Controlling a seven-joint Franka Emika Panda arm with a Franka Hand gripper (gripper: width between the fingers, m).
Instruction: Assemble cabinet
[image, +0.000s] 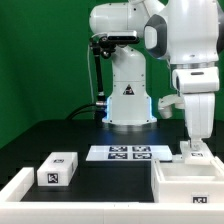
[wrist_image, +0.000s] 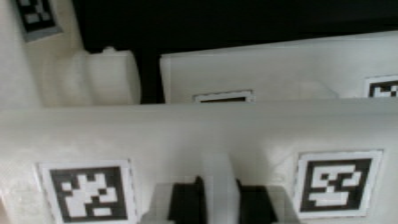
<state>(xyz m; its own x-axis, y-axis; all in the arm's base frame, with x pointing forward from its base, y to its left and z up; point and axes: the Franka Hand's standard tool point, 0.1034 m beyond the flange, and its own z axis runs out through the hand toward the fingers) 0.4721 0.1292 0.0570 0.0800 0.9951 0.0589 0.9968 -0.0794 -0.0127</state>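
Observation:
The cabinet, a large white open box, lies at the front of the exterior view's right. My gripper holds a separate white part at its far side, where a tag shows just under the fingers. In the wrist view the held part fills the foreground, with a tag on each side of my gripper. The two dark fingers stand close together with a narrow white rib of the held part between them. More white tagged surface lies beyond it.
A small white tagged block sits at the exterior view's left front. The marker board lies flat in front of the robot base. A white rim runs along the front left corner. A white rounded part shows in the wrist view.

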